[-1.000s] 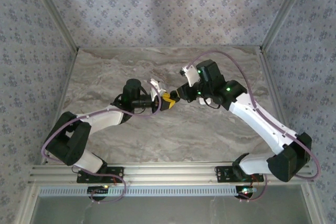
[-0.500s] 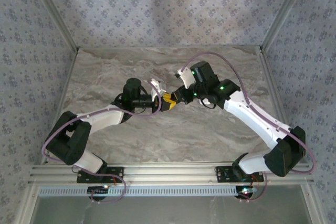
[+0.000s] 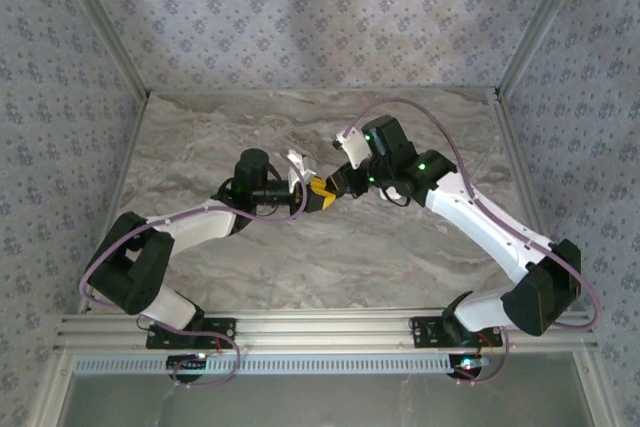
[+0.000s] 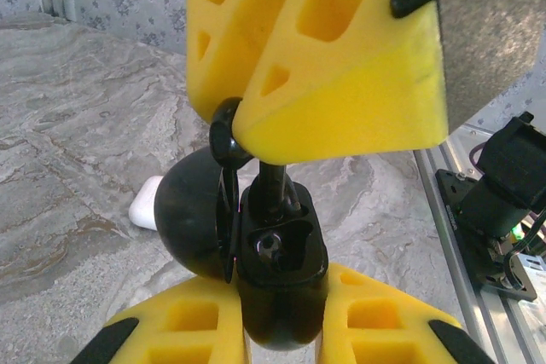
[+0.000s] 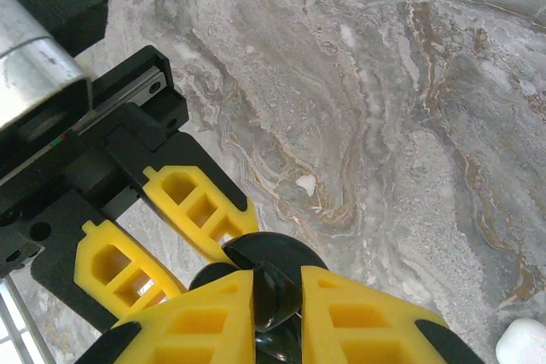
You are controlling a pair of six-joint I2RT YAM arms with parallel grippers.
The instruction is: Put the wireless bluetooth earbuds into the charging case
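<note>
My left gripper (image 4: 277, 326) (image 3: 319, 192) is shut on a black charging case (image 4: 281, 296), held upright with its lid (image 4: 192, 219) swung open to the left. My right gripper (image 5: 277, 296) (image 3: 337, 184) is shut on a black earbud (image 5: 275, 291). In the left wrist view that earbud (image 4: 271, 187) comes down from the right gripper's yellow fingers (image 4: 341, 83), and its stem reaches into the case's far socket. The near socket (image 4: 275, 246) is empty. In the right wrist view, the left gripper's fingers (image 5: 198, 202) show beside the case lid (image 5: 277, 253).
A white rounded object (image 4: 147, 210) (image 5: 520, 343) lies on the marble table (image 3: 420, 237) behind the case. The two grippers meet above mid-table. Patterned walls enclose the back and sides. An aluminium rail (image 3: 320, 327) runs along the near edge.
The right arm has shifted its wrist slightly down and left toward the left gripper, and is still moving slowly. The left arm has not moved.
</note>
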